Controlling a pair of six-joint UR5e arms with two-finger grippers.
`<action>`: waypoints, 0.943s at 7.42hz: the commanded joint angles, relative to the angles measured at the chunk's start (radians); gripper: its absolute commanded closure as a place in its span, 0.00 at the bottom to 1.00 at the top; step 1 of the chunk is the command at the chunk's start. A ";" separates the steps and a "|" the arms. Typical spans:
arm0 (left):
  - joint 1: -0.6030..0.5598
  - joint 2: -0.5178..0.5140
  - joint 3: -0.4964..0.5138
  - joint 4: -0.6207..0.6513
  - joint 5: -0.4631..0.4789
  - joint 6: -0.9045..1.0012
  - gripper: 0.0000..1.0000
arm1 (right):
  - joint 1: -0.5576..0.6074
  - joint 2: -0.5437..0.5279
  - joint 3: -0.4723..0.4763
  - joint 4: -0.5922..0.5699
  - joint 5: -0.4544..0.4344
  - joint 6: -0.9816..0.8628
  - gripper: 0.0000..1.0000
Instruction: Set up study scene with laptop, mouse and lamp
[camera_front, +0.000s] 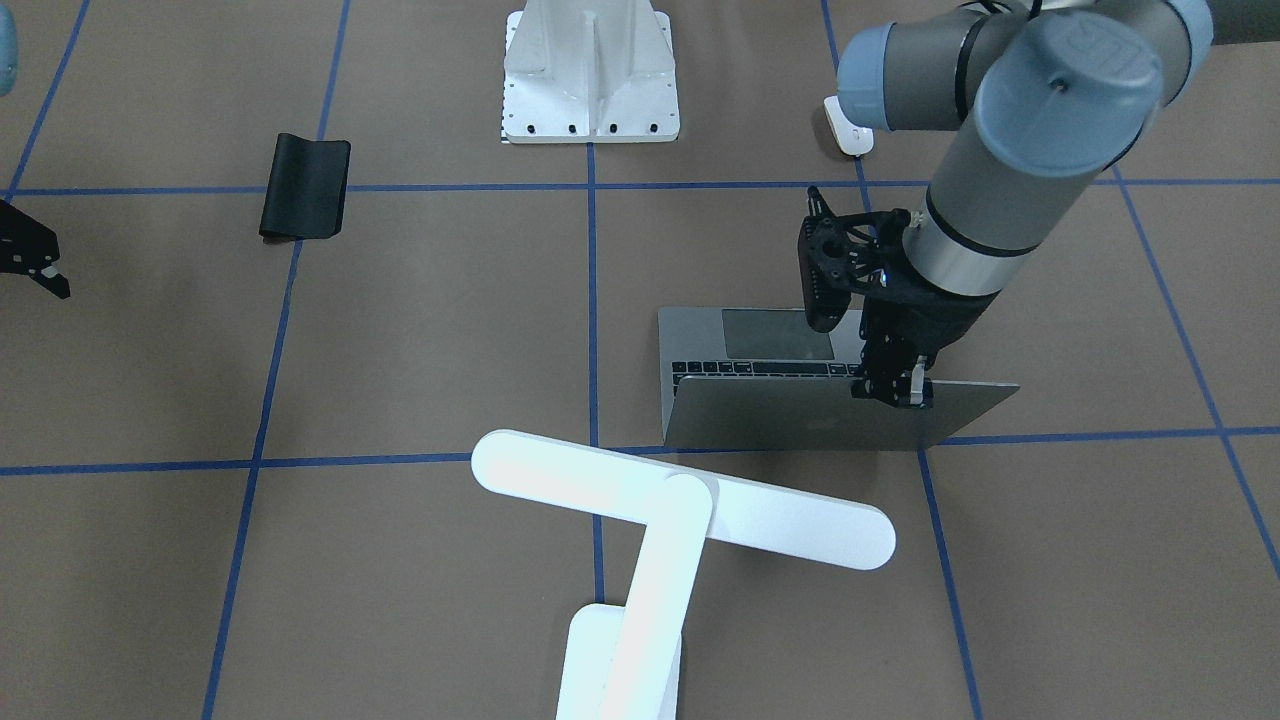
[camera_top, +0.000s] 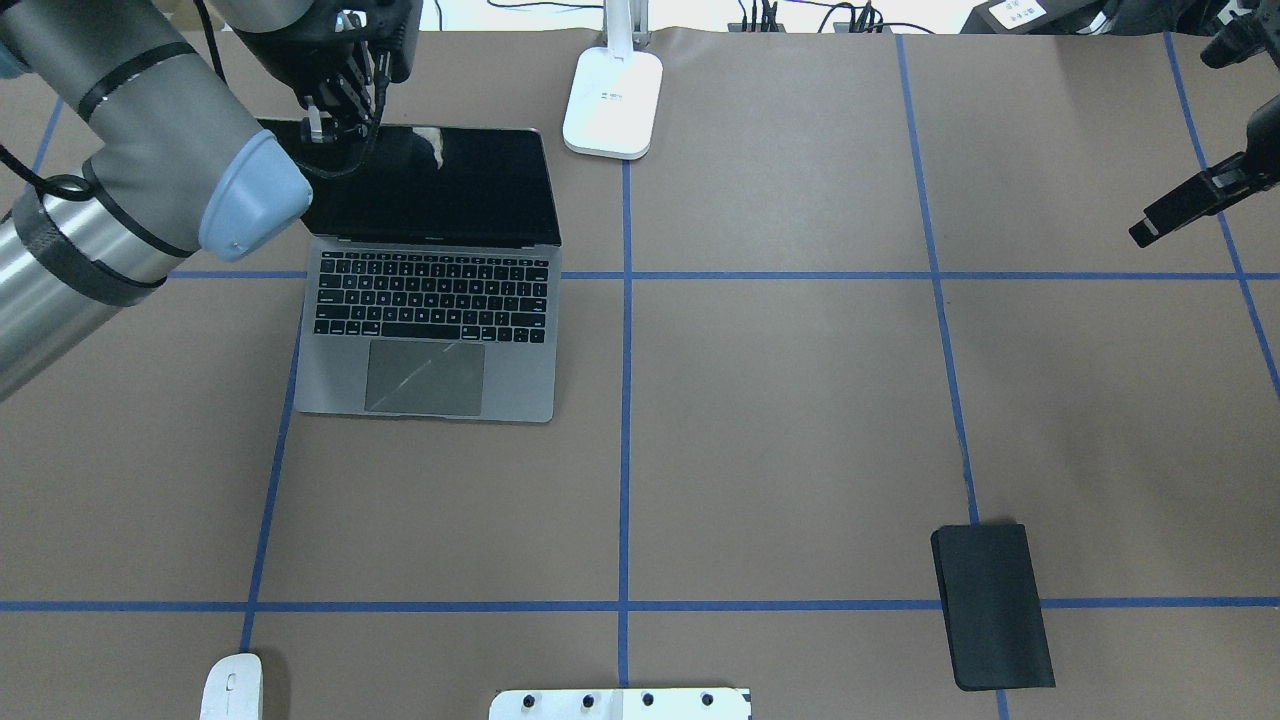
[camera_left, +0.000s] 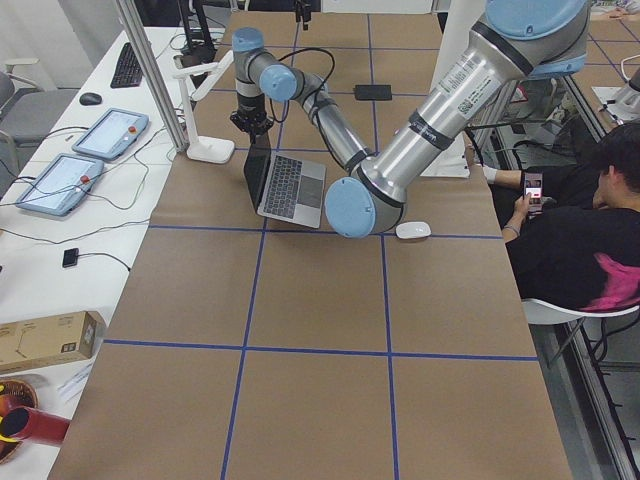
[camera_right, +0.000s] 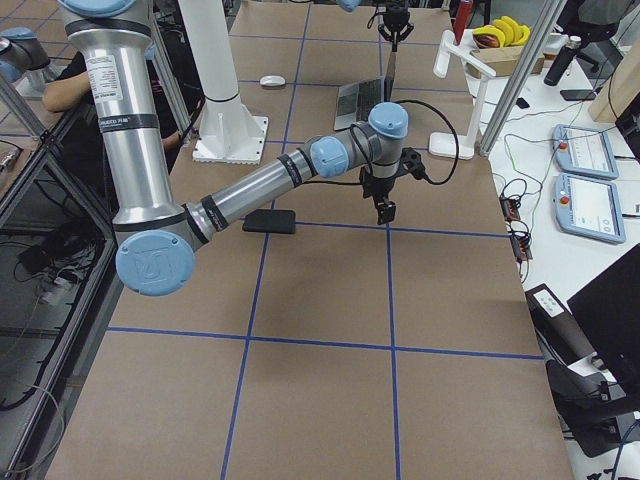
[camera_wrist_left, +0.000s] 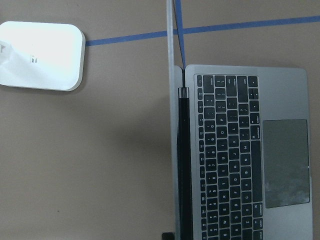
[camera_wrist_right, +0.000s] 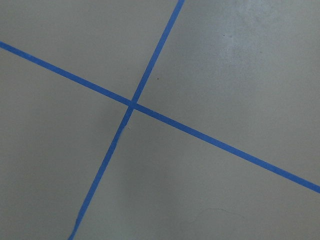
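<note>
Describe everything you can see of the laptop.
The laptop is slim grey metal, with black keys, a large trackpad and a logo on the lid. It is open, screen dark and near upright, its base flat on the brown table, trackpad toward the robot. The left gripper is at the lid's top edge near a corner; it is clamped on the lid.

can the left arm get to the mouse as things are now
Probably yes. The mouse lies on bare table on that arm's own side. But the left tool is at the laptop lid's top edge and must leave it first.
</note>
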 joint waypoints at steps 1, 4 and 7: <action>0.004 -0.004 0.048 -0.057 0.005 -0.001 0.87 | 0.002 0.005 -0.003 0.000 0.006 -0.001 0.00; 0.008 -0.003 0.052 -0.059 0.006 -0.003 0.85 | 0.002 0.013 -0.018 0.001 0.008 -0.001 0.00; 0.008 -0.006 0.028 -0.059 0.006 -0.001 0.39 | 0.002 0.014 -0.020 0.000 0.008 -0.001 0.00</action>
